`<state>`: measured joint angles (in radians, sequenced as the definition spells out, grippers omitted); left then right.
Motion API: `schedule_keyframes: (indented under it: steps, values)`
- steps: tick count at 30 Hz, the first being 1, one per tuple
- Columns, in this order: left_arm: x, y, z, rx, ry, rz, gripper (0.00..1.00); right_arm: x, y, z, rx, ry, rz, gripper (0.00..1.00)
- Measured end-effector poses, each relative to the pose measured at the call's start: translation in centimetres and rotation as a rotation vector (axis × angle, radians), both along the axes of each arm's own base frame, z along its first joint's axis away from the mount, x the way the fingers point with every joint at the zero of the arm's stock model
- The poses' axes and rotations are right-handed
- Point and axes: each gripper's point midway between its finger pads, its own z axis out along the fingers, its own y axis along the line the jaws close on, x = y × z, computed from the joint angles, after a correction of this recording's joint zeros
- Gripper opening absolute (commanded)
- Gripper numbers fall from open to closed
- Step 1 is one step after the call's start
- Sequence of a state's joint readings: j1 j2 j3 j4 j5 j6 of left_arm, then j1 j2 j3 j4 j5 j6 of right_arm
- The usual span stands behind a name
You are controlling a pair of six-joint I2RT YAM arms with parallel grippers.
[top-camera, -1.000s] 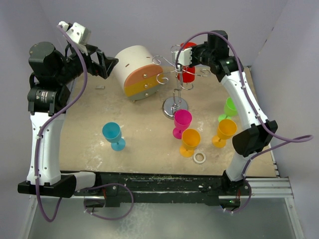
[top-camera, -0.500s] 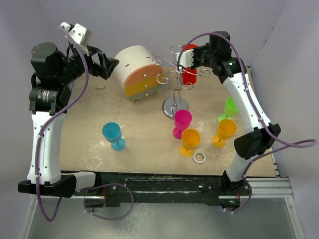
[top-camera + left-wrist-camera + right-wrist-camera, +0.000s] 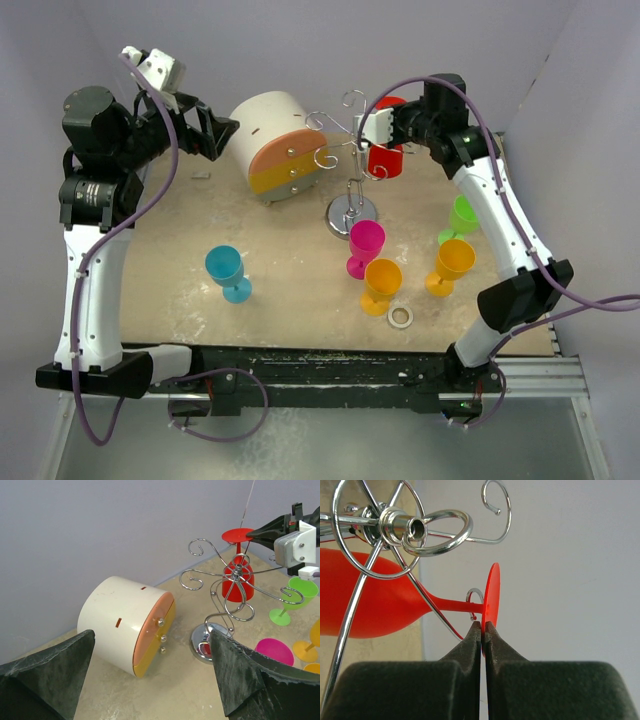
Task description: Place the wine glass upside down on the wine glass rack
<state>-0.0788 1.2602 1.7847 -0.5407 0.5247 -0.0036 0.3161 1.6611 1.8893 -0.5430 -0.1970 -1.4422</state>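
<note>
The red wine glass point(image 3: 385, 160) hangs upside down, bowl down and round foot point(image 3: 389, 103) up, among the far-right arms of the silver wire rack point(image 3: 345, 150), whose chrome base point(image 3: 352, 212) stands on the table. My right gripper point(image 3: 396, 112) is shut on the rim of the foot. In the right wrist view the gripper point(image 3: 483, 625) pinches the foot disc point(image 3: 492, 587), and the stem point(image 3: 455, 604) passes a small curled hook point(image 3: 474, 596); I cannot tell if it rests on it. My left gripper point(image 3: 215, 128) is open and empty, raised at the far left point(image 3: 152, 635).
A white-and-orange round drawer box point(image 3: 272, 145) lies left of the rack. Upright glasses stand on the table: blue point(image 3: 225, 270), pink point(image 3: 365, 245), two orange point(image 3: 382, 282) point(image 3: 452, 262), green point(image 3: 460, 215). A white ring point(image 3: 401, 317) lies near the front. Walls close the back and sides.
My right gripper has carried the red glass a little to the right and nearer, along the rack's right arms. The left arm has not moved.
</note>
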Motion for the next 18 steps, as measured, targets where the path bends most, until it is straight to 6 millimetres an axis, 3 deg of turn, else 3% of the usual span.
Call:
schedule_keyframes:
  steps: [18]
  values:
    - [-0.5,0.0,0.3,0.007,-0.016,-0.004,1.00,1.2,-1.5,0.6,0.003,-0.048,-0.097,0.00]
